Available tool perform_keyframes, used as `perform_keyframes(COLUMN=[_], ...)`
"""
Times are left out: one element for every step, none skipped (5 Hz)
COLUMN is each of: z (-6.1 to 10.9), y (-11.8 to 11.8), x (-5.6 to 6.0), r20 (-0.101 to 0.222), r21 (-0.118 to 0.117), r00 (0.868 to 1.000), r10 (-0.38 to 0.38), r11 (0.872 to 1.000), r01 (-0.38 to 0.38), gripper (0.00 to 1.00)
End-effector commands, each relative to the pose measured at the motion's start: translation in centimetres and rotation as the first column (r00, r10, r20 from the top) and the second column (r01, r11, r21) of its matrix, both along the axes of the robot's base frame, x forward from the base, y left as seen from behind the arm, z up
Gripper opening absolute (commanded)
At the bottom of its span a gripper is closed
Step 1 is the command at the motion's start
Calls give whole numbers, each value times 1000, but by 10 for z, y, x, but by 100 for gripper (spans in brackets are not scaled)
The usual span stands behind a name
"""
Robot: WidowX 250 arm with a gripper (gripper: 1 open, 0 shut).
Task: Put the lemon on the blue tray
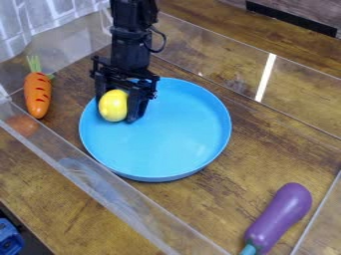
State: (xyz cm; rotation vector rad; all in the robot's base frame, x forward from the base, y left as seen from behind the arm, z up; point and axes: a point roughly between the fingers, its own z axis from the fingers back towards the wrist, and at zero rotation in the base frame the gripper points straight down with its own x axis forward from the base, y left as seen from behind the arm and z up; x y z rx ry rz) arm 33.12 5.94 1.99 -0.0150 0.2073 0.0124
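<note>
No texts, labels, brands, numbers or signs can be read.

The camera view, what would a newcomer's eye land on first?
Probably the big round bright-blue plastic dish at the centre, with the small oval yellow lemon at its upper left, beneath the dark jaws. Next, the glossy purple eggplant at lower right and the orange carrot at upper left.
</note>
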Motion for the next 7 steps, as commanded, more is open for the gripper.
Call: perform_keyframes(z=[0,0,5,11,15,19,23], y=[9,8,4,0,-4,-8,-13], x=[-5,-5,-6,-8,-9,-10,-11], r20=[-7,-8,-4,1,4,7,10], r21=[-14,-24,-38,-52,-66,-79,-93], r00=[1000,1000,1000,1000,1000,1000,999], r10=[23,21,8,-5,-17,-30,-42], r11=[1000,999,999,999,998,996,995], r01=[-23,-21,-8,5,17,30,43], gripper=[100,100,0,0,0,0,0])
